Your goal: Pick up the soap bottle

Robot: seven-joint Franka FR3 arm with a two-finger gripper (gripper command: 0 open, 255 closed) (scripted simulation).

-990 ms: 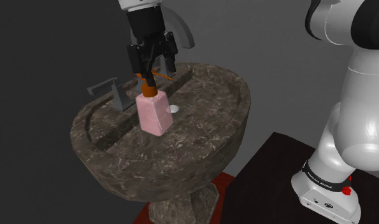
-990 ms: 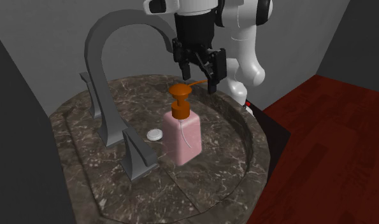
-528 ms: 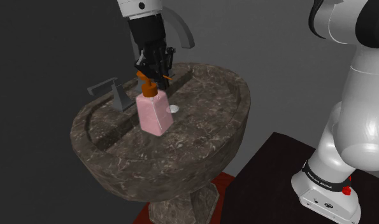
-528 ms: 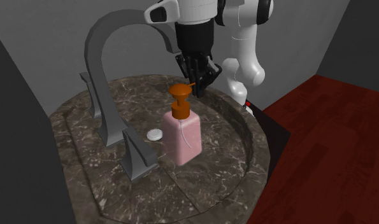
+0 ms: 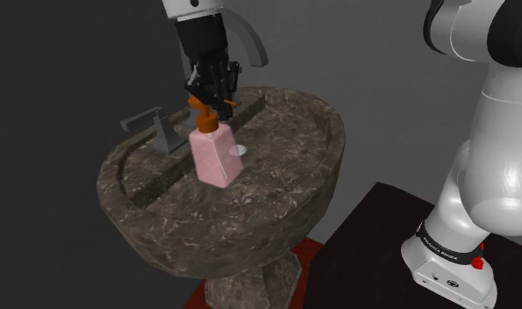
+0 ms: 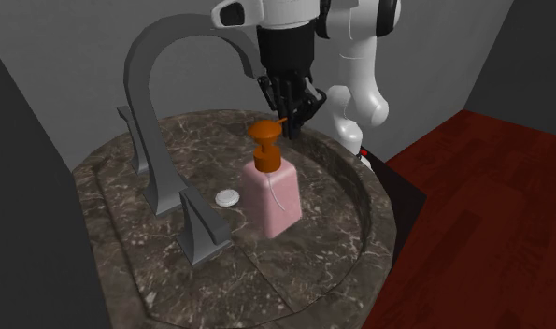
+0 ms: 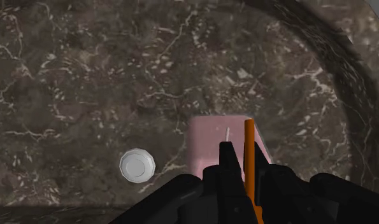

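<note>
A pink soap bottle (image 5: pixel 212 158) with an orange pump (image 5: pixel 203 119) stands tilted in the dark marble sink (image 5: pixel 276 206). My black gripper (image 5: pixel 211 97) comes down from above and is shut on the pump's thin orange spout. From the second exterior view, the bottle (image 6: pixel 275 198) leans with its pump (image 6: pixel 264 146) to the left. In the wrist view the orange spout (image 7: pixel 248 159) runs between my closed fingers, with the pink bottle body (image 7: pixel 210 143) just beyond them. I cannot tell whether the bottle's base still touches the basin.
A tall grey arched faucet (image 6: pixel 149 121) with a lever handle (image 5: pixel 158 123) rises at the sink's back rim. A white drain plug (image 6: pixel 228 197) lies beside the bottle. The dark stand (image 5: pixel 382 233) sits by the sink on a red floor (image 6: pixel 491 206).
The fingers went from open around the pump spout to shut on it. Since then the bottle has tilted and its base has shifted slightly across the basin.
</note>
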